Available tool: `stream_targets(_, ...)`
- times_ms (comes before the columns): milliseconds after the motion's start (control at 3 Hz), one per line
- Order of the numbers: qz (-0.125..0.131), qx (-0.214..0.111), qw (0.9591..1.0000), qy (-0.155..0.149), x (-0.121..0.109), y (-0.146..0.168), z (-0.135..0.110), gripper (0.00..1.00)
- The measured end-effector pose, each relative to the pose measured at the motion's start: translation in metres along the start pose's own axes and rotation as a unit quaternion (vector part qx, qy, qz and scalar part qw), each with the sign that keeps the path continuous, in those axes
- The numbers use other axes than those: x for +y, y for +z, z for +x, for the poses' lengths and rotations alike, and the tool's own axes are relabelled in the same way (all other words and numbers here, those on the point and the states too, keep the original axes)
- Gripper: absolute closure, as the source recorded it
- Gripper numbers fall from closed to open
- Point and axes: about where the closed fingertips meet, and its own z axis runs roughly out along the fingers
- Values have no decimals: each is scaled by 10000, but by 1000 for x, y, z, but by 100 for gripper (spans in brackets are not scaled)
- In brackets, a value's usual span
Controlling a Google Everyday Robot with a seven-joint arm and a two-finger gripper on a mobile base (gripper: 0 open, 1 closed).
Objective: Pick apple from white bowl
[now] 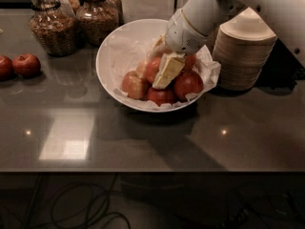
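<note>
Apple [150,70] lies unlifted among other apples [187,84] in the white bowl [119,42] at upper centre, the claw [159,73] upon it, grip impossible to tell; lifting remains.

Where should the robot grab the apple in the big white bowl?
I'd grip the apple across its round middle, coming down from above: it sits high in the pile, other apples crowd its sides, and the wall of the white bowl blocks low approaches. The gripper is down in the bowl right beside it.
</note>
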Motion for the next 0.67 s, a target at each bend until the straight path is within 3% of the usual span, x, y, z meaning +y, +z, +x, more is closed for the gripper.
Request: stream_targets(667,177,-78,9994,-293,-3,-40,-39,100)
